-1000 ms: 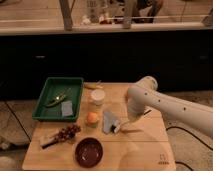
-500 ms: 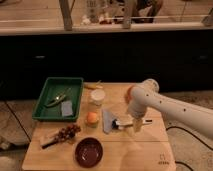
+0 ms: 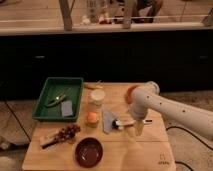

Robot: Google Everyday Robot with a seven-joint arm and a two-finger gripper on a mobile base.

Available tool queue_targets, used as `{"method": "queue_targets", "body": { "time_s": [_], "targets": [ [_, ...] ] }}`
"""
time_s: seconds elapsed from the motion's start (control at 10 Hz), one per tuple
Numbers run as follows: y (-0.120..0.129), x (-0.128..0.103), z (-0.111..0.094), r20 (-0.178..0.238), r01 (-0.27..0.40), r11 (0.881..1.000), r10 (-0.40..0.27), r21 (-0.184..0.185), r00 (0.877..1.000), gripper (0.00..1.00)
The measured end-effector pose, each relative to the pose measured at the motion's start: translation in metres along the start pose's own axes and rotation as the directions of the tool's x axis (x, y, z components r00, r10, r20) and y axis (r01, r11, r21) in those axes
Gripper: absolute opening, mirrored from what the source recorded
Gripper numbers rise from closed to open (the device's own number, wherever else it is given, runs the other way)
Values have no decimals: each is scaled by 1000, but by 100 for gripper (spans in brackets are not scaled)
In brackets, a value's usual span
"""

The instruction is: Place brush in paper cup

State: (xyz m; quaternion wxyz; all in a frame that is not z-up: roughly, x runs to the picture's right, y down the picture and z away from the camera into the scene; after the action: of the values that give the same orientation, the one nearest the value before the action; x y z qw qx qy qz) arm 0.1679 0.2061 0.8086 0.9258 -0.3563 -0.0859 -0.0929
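Note:
The brush (image 3: pixel 121 123) lies flat on the wooden table (image 3: pixel 150 152). Its dark head points left, next to a grey cloth (image 3: pixel 107 120), and its white handle runs to the right. My gripper (image 3: pixel 137 126) hangs from the white arm directly over the handle, a little above the table. The white paper cup (image 3: pixel 97 96) stands upright further back and to the left, apart from the gripper and the brush.
A green tray (image 3: pixel 47 85) at the left holds a grey sponge and a small utensil. An orange ball (image 3: pixel 92 117) sits below the cup. Grapes (image 3: pixel 67 132) and a dark-handled utensil lie at front left. A maroon bowl (image 3: pixel 89 151) is at the front. An orange bowl (image 3: pixel 129 93) is partly hidden behind the arm.
The gripper has come down a little over the handle of the brush. The brush head still shows to its left.

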Motion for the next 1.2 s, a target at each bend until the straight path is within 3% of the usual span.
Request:
{"method": "queue_targets", "body": {
  "time_s": [0.2,0.4,1.2],
  "targets": [
    [0,2,13,-1,-18,1000,18,11,1000,80],
    [-4,4,24,-5,-34,998,35,45,999,78],
    [-15,9,36,-20,-57,996,58,75,998,3]
  ]
}}
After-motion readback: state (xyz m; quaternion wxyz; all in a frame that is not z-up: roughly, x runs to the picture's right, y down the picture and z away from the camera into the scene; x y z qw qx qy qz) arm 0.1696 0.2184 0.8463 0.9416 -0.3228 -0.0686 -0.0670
